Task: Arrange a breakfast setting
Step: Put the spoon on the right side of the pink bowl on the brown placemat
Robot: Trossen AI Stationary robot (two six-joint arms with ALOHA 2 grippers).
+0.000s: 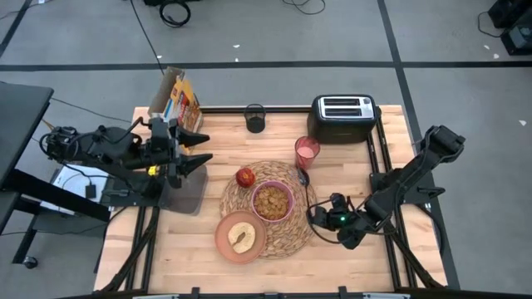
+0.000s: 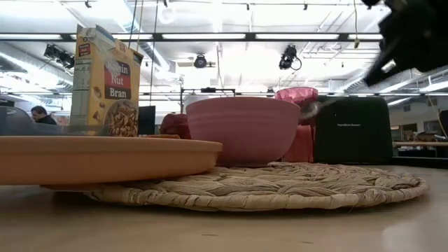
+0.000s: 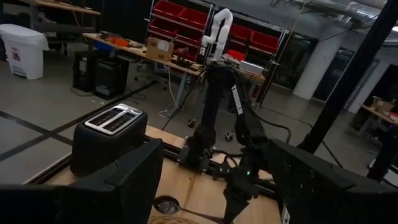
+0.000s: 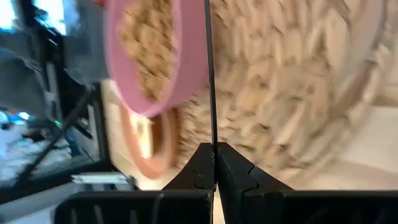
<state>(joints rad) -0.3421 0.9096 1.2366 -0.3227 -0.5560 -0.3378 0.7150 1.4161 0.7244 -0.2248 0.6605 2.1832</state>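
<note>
The round woven straw placemat (image 1: 283, 237) lies mid-table. On it stand the pink bowl (image 1: 273, 201), filled with cereal, and the small red apple (image 1: 245, 177). The salmon-brown plate (image 1: 226, 241) with the bagel half (image 1: 243, 237) rests half on the mat's near-left edge. The translucent pink cup (image 1: 307, 151) stands at the mat's far right edge. My right gripper (image 1: 316, 213) is at the mat's right side, shut on the metal spoon (image 1: 303, 178). My left gripper (image 1: 202, 162) is open and empty, left of the mat. My right gripper pinches the spoon's thin handle (image 4: 214, 134) between its two shut fingers, with the handle seen edge-on. The fingers come in low from the table's right side, and the handle runs on out from the fingertips. The spoon's bowl end (image 2: 311, 108) is raised above the mat, beside the cup.
The black toaster (image 1: 341, 116) stands at the far right. The yellow-and-blue cereal box (image 1: 174, 95) stands at the far left corner. A dark cup (image 1: 254, 118) stands at the far edge. Bare wood lies near the front edge and right of the mat.
</note>
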